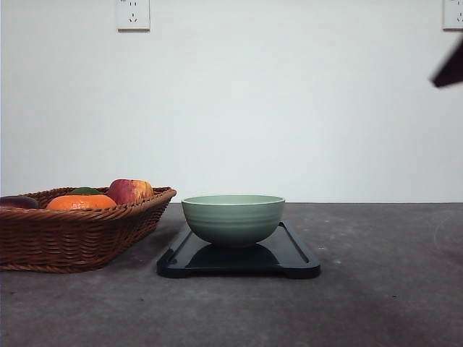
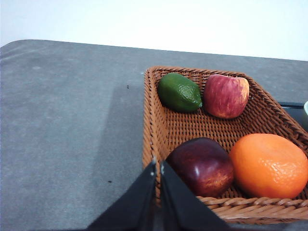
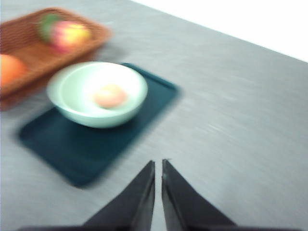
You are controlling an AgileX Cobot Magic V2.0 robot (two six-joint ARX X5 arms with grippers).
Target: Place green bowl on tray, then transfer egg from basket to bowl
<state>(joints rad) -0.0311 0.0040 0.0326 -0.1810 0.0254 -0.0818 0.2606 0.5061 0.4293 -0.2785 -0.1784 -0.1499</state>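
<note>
Front view: the green bowl [image 1: 233,218] stands upright in the middle of the tray [image 1: 296,260], which lies on the desk [image 1: 376,289] just right of the basket [image 1: 72,235]. An orange [image 1: 81,202] and an apple [image 1: 130,191] rise above the basket's rim. A dark piece of the right arm [image 1: 451,69] shows high at the right edge, well apart from the bowl.

Left wrist view: the left gripper [image 2: 158,168] has its fingers pressed together, holding nothing, poised at the basket's near corner, just beside a dark red fruit [image 2: 202,166]. A lime [image 2: 179,92] sits in the far corner.

Right wrist view, blurred: the right gripper [image 3: 158,166] has its fingers together and empty, over bare desk near the tray's edge. The egg [image 3: 110,96] lies inside the bowl, apart from the fingers.
</note>
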